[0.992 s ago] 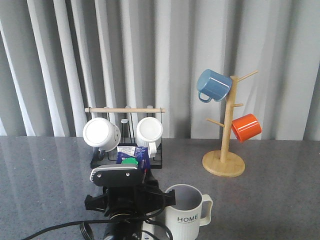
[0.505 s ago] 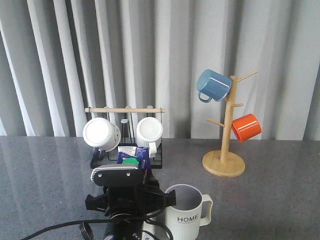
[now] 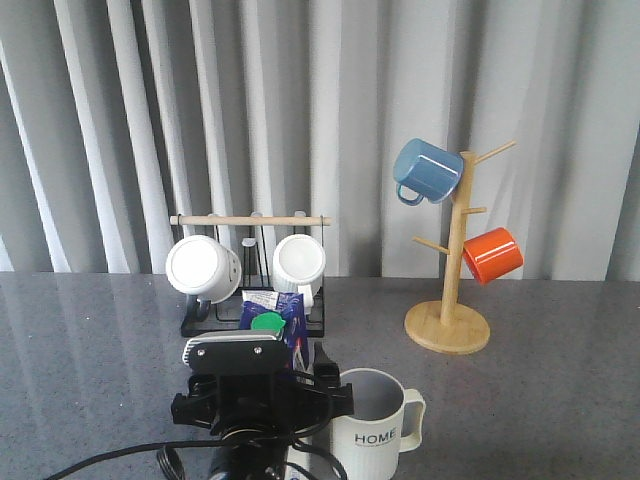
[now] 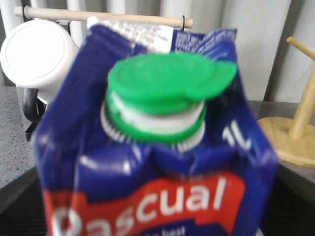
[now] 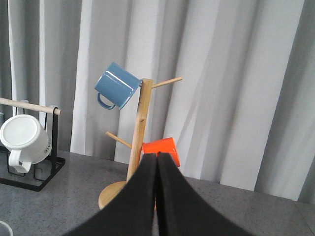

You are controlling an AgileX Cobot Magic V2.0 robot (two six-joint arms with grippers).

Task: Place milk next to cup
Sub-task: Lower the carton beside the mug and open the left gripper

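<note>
The milk [image 3: 284,318], a blue carton with a green cap and a red "Pascual" band, stands just behind my left wrist and to the left of the cup. It fills the left wrist view [image 4: 157,147]. The cup [image 3: 375,425], pale and ribbed with "HOME" on it, stands at the front with its handle to the right. My left gripper [image 4: 157,219] is open, with its dark fingers either side of the carton; one finger [image 3: 322,362] shows between carton and cup. My right gripper [image 5: 157,162] is shut and empty, and points at the mug tree.
A black rack with a wooden rod [image 3: 250,220] holds two white mugs [image 3: 200,268] [image 3: 298,262] just behind the milk. A wooden mug tree [image 3: 450,300] at the right carries a blue mug [image 3: 427,170] and an orange mug [image 3: 493,254]. A black cable trails at the front left.
A black finger of my left gripper now shows to the right of the carton, beside the cup. The carton top has shifted slightly right. The cup has not moved.
</note>
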